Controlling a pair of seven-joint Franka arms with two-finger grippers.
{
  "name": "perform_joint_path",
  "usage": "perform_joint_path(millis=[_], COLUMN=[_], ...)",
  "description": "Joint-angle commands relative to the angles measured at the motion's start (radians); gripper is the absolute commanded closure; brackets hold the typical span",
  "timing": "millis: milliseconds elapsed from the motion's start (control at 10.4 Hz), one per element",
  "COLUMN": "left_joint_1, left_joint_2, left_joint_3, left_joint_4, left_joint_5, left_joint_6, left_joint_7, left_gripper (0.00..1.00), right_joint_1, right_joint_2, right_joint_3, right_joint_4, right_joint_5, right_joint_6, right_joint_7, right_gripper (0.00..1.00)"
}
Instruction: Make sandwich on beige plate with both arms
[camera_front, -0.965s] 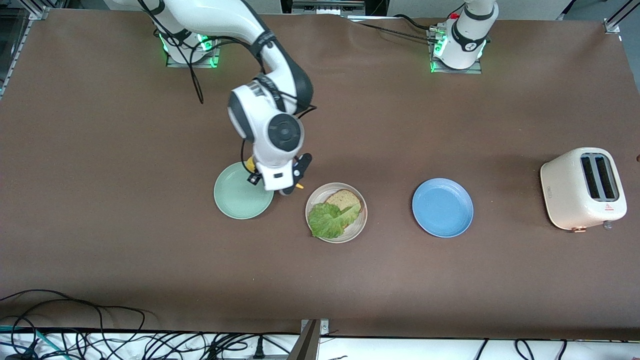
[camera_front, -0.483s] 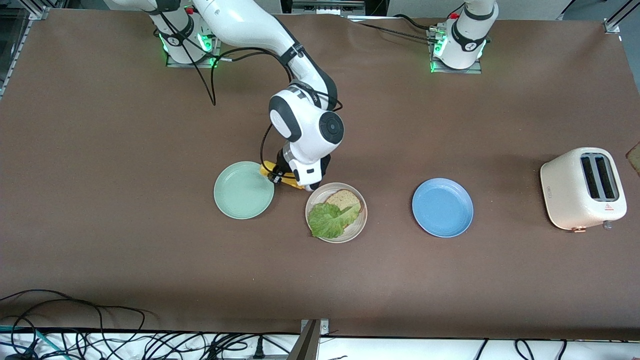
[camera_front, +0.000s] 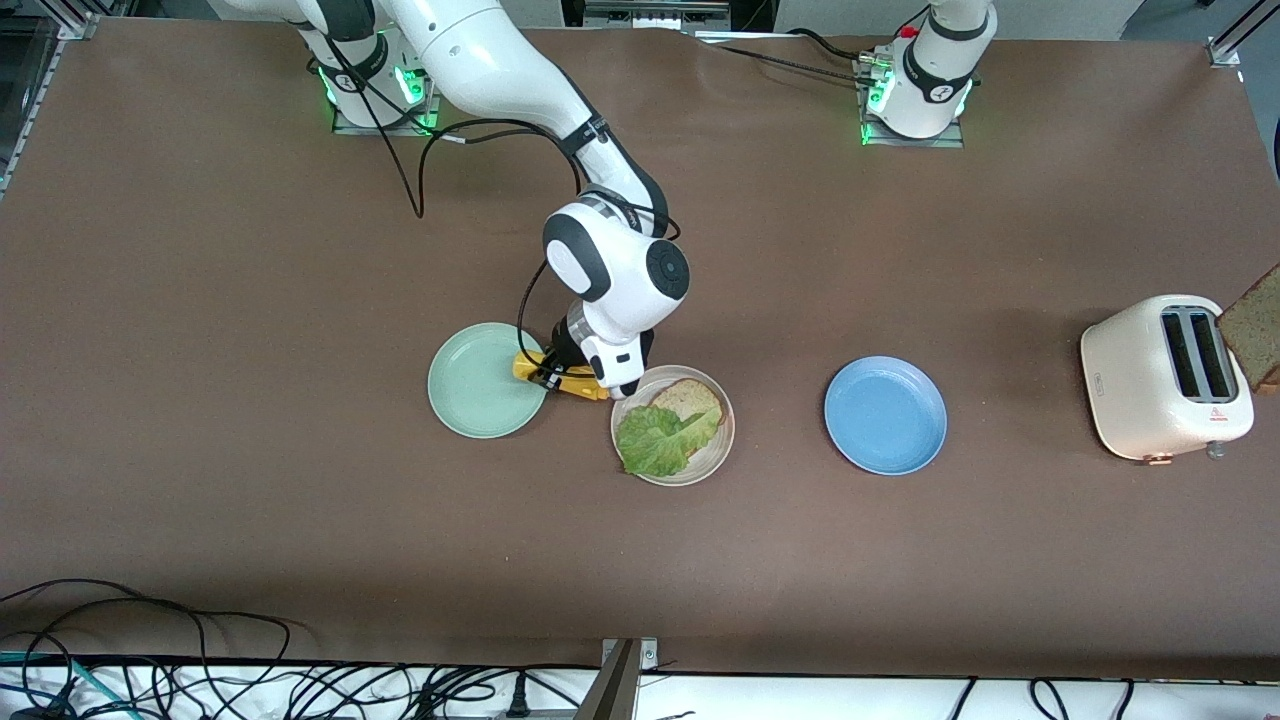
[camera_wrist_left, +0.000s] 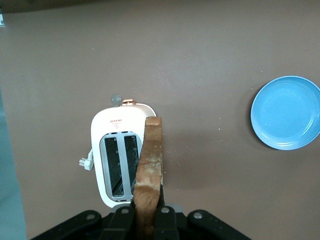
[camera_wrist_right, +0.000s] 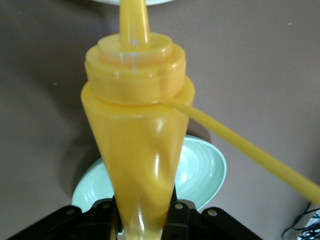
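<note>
- Right arm (camera_front: 520, 70) reaches to the gap between the green plate (camera_front: 480, 385) and the beige plate (camera_front: 715, 455).
- Toaster (camera_front: 1165, 375) sits under the left gripper (camera_wrist_left: 145, 220), whose jaws pinch a bread slice (camera_wrist_left: 150, 170) edge-up — likely the sandwich's top; only a corner of it shows in the front view.
- Right gripper (camera_wrist_right: 142, 220) clamps a yellow sauce bottle (camera_wrist_right: 135, 135) by its body, nozzle toward the beige plate.
- Bread and lettuce (camera_front: 660, 440) wait on that plate — the lettuce hides most of the bread.

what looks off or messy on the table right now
Only small things: pale crumbs speckle the table beside the toaster, and the lettuce leaf hangs over the beige plate's rim. Nothing looks spilled or broken.
</note>
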Motion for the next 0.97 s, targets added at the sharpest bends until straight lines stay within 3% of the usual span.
perform_joint_path(millis=[0, 869], left_joint_1=[-0.011, -0.042], left_joint_2=[-0.009, -0.009], left_joint_3=[0.002, -0.011], left_joint_4=[-0.007, -0.016], left_joint_5=[-0.018, -0.021], left_joint_6=[-0.006, -0.007], left_joint_7=[0.001, -0.088], left_gripper=[1.0, 1.0], right_joint_1=[0.001, -0.033], right_joint_2=[0.021, 0.001], right_joint_3=[-0.009, -0.006], right_joint_4=[0.045, 0.051], right_joint_5=[-0.023, -0.009], right_joint_6=[-0.009, -0.017], right_joint_7=[-0.035, -0.136], right_gripper=[1.0, 1.0])
